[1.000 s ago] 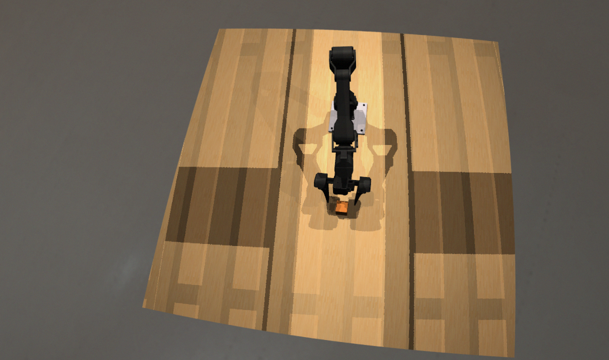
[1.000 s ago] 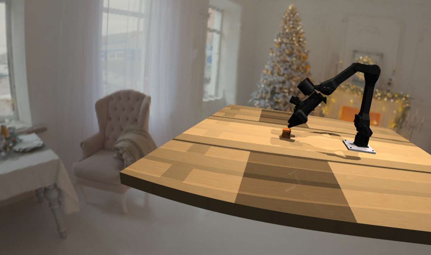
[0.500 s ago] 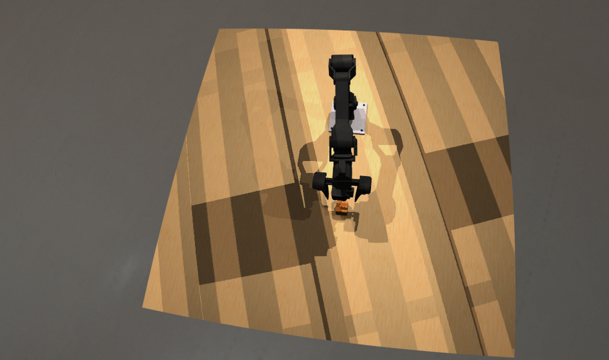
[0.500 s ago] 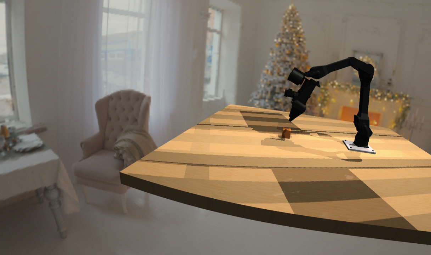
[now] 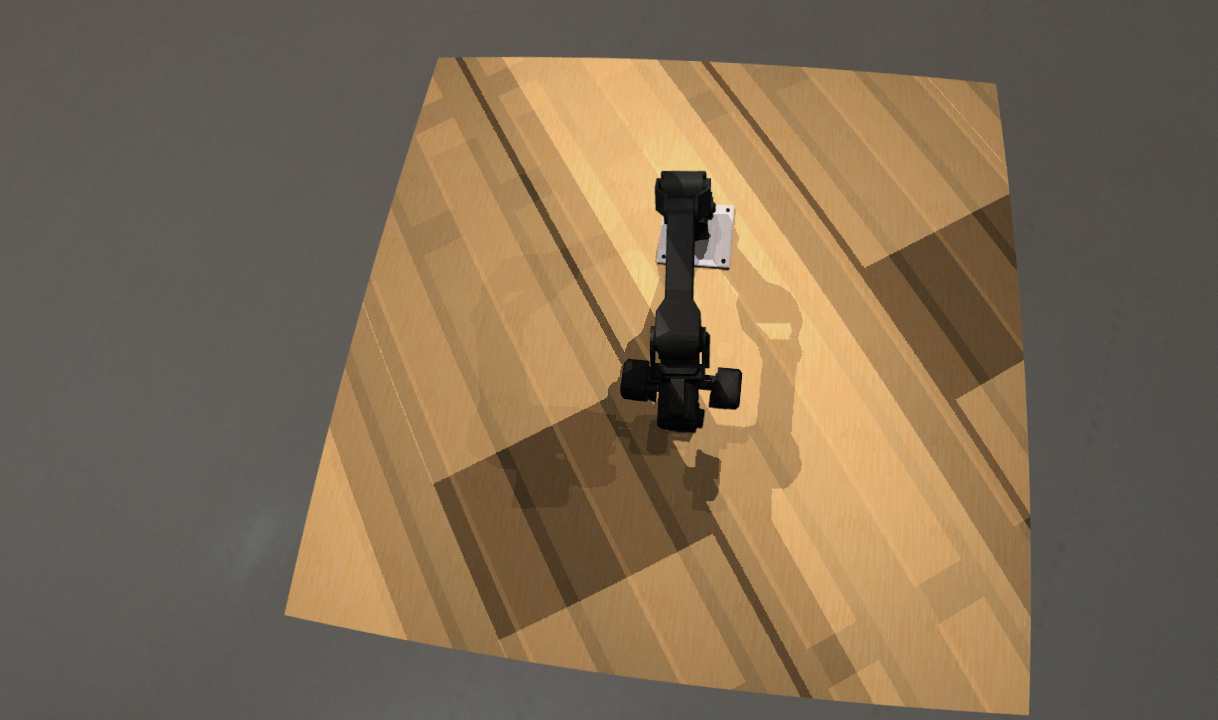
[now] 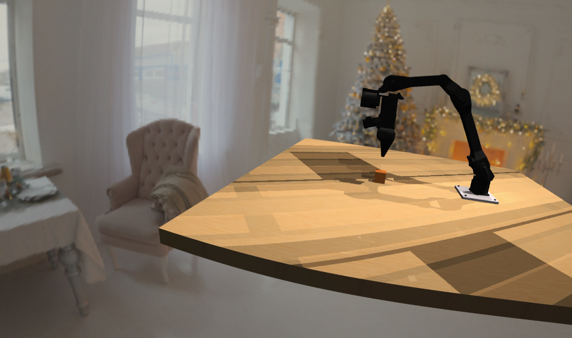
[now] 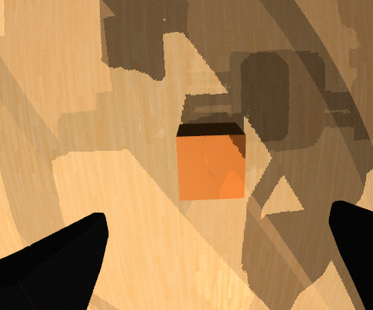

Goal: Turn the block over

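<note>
An orange block (image 6: 379,177) (image 7: 211,169) rests flat on the wooden table (image 5: 864,555) (image 6: 279,239) (image 7: 143,254). Its top face is plain orange, with only shadow edges across it. A dark, shaded side shows at its upper edge in the wrist view. No dark square mark shows on the faces in view; the underside is hidden. My gripper (image 5: 680,385) (image 6: 382,156) (image 7: 222,221) points down, open and empty, above the block. Its fingertips stand wide to the left and right of the block in the wrist view. In the top view the arm hides the block.
The arm's white base plate (image 5: 719,241) (image 6: 476,195) is fixed to the table behind the block. Shadows of the arm and gripper fall around the block. An armchair (image 6: 153,176) stands beyond the table in the background.
</note>
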Action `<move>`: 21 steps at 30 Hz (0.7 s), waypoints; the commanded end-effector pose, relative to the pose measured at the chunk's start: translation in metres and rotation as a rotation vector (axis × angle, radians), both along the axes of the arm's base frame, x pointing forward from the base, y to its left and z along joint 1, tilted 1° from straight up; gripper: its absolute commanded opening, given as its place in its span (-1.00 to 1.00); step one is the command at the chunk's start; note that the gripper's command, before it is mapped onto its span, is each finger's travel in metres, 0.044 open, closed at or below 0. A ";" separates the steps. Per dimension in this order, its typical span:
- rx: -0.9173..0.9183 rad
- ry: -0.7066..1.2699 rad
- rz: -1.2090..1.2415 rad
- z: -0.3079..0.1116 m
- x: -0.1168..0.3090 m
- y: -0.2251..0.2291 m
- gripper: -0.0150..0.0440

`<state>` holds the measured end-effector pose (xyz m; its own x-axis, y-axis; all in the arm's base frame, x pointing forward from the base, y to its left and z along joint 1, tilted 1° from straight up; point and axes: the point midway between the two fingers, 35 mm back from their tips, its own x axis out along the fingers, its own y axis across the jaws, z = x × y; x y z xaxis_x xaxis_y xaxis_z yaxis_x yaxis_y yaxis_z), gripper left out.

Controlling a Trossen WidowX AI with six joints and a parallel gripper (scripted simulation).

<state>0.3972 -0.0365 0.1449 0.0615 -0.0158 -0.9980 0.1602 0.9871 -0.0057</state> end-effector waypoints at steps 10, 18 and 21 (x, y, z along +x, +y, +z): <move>0.007 0.015 0.002 -0.040 0.001 0.000 1.00; 0.007 0.015 0.002 -0.054 0.000 -0.001 1.00; 0.007 0.015 0.002 -0.059 0.000 -0.001 1.00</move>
